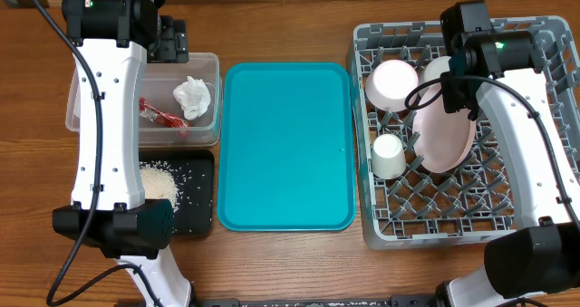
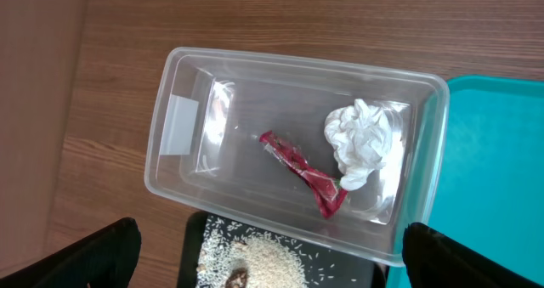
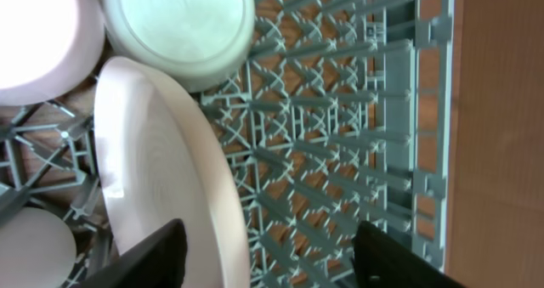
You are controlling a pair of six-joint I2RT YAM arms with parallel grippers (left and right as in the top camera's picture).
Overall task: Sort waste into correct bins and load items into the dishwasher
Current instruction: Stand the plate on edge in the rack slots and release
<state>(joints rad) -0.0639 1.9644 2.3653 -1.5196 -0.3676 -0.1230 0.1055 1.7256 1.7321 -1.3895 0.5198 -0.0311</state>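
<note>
The round pale pink plate (image 3: 161,169) is stood tilted on edge among the pegs of the square grey plastic dish rack (image 3: 340,135). The right pincer (image 3: 268,231) is spread, with the plate's rim between its fingers, unpinched. Should that rim be caught on withdrawal, the plate may be toppled onto the small cream cup (image 1: 390,155) at its 8 o'clock. This gap is shown only by the right wrist view; overhead it is hidden by the arm. The left pincer (image 2: 270,230) is spread, empty, above the clear rectangular plastic tub (image 2: 170,177).
</note>
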